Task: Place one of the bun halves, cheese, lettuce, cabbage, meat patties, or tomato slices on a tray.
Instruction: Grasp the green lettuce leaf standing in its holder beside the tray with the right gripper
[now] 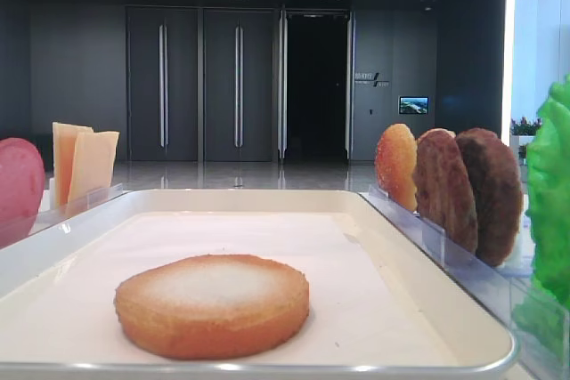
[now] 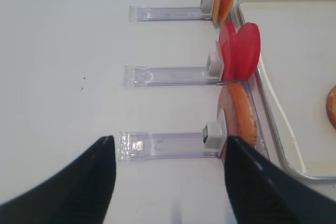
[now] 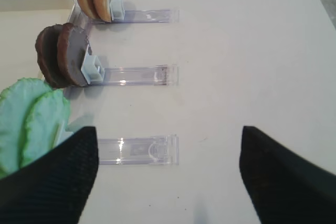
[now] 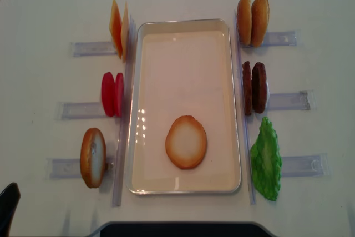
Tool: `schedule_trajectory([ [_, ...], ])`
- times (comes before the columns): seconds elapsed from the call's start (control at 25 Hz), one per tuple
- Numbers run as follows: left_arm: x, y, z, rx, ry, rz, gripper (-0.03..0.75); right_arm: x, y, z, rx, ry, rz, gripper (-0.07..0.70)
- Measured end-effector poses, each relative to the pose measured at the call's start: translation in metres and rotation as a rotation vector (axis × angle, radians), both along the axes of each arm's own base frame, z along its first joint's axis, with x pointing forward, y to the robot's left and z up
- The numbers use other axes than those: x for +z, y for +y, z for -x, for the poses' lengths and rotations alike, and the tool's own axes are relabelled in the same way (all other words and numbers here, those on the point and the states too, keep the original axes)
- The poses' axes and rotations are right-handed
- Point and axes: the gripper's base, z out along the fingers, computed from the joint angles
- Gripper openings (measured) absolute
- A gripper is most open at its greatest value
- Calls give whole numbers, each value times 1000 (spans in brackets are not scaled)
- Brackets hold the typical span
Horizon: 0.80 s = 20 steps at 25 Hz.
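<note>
one bun half (image 4: pixel 186 142) lies flat, pale face up, in the near part of the white tray (image 4: pixel 183 28). the right gripper (image 3: pixel 167 153) shows only two dark finger edges, spread wide with nothing between them. the left gripper (image 2: pixel 167 148) is likewise cropped, its fingers wide apart and holding nothing. the lettuce (image 1: pixel 549 193) is cut off at the low view's edge.

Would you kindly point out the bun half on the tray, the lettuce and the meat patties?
bun half (image 4: pixel 186 142): realsense high view, middle of its pale face.
lettuce (image 4: pixel 265 160): same view, leaf centre.
meat patties (image 4: pixel 253 87): same view, between the two discs' edges.
</note>
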Motion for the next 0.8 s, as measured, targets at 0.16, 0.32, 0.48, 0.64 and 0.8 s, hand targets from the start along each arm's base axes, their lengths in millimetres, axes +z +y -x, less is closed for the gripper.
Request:
schedule_trajectory([
  [0.16,0,0,0,0,0,0,496,0,0,0,-1,0,-2,555],
  [0.32,0,0,0,0,0,0,496,0,0,0,-1,0,-2,555],
  [0.48,0,0,0,0,0,1,496,0,0,0,-1,0,-2,555],
  [0.64,0,0,0,0,0,1,496,0,0,0,-15,4,-25,555],
  [0.8,0,0,0,0,0,1,496,1,0,-5,-28,52,-40,555],
])
